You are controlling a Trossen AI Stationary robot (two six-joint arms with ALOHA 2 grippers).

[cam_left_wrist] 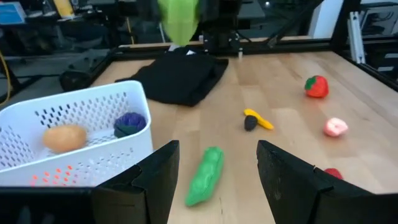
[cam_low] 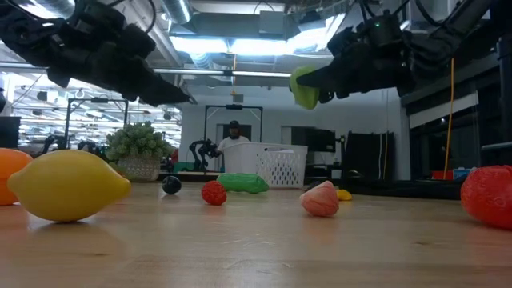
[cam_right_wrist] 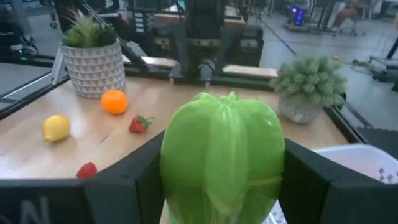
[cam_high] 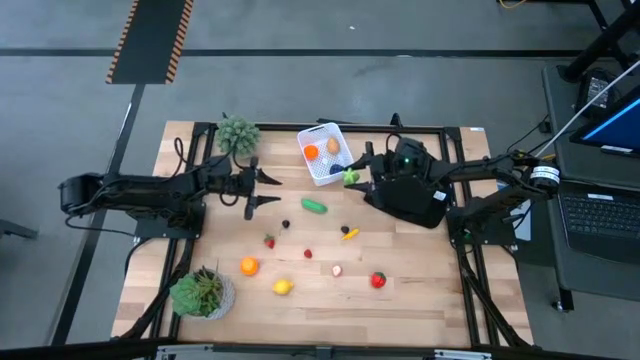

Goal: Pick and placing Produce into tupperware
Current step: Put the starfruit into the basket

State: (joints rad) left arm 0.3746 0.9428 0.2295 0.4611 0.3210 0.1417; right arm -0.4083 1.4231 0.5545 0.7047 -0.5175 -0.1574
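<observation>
My right pincer clamps a glossy, ribbed, light-green pepper, seemingly beside the white perforated tub.

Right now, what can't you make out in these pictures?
- Tub contents: in the low view its wall hides them.
- Dark piece on the table: too small in the high view to identify.
- Green pepper in the right tool: its underside is cut off by the right wrist view's edge.

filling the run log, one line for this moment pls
right gripper: shut on green pepper, beside tub | left gripper: open, empty
</observation>
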